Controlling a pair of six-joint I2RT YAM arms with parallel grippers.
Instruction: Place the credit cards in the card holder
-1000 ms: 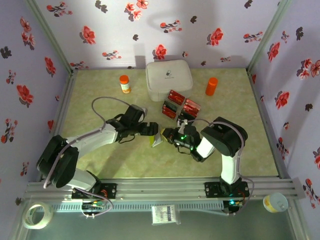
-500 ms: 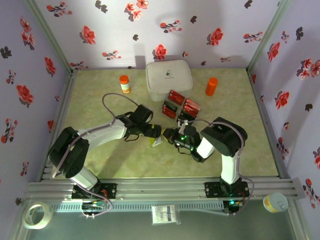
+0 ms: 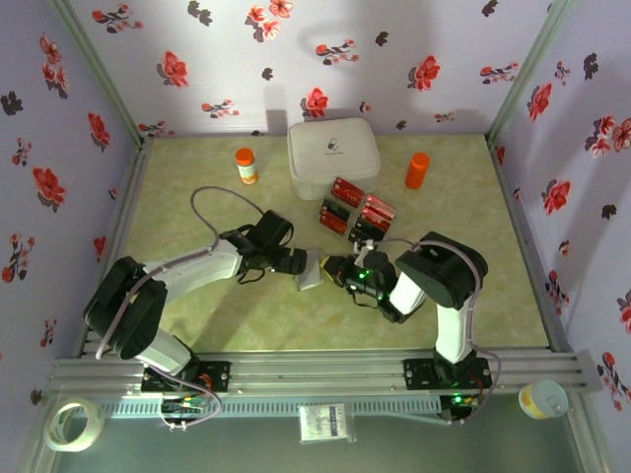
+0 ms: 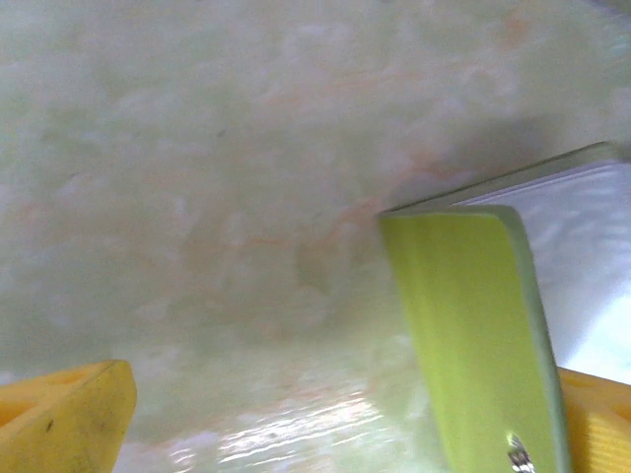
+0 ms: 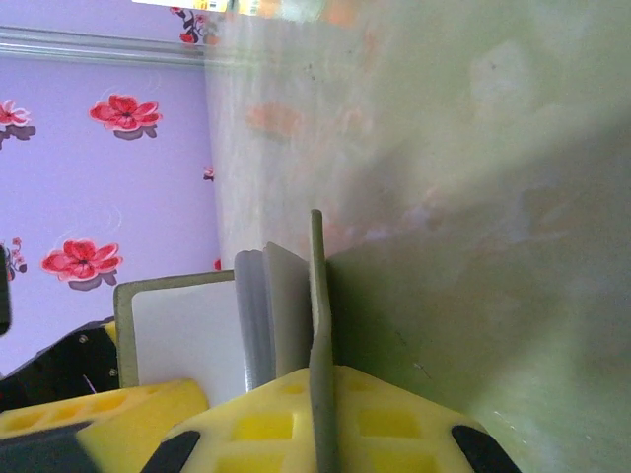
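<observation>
1. The white box (image 3: 333,156): rounded, lid shut, standing at the far middle of the table (image 3: 197,325). It serves as the landmark for every entry below.

2. The credit cards (image 3: 355,209): a tight cluster of red and dark cards. They lie flat just in front of the white box, toward its right corner. From here their exact number cannot be told.

3. The card holder (image 3: 314,273): olive-green outside, pale grey inside. It sits on the table well in front of the white box, farther from it than the credit cards, and lies between the two pincers. It is part open: in the left wrist view one green flap stands on edge with the grey lining just beside it.

4. The right gripper (image 3: 331,268): in front of the white box, on the card holder's right side. It is clenched on a flap of the card holder. In the right wrist view the flap's thin edge is pinched between the yellow pads (image 5: 394,414).

5. The left gripper (image 3: 299,263): in front of the white box, on the card holder's left side. It is released, its yellow fingers (image 4: 59,419) spread wide. The green flap lies close against one finger and the other stands well apart.

6. The labelled orange bottle (image 3: 245,165): upright, to the left of the white box.

7. The plain orange bottle (image 3: 418,169): upright, to the right of the white box.
</observation>
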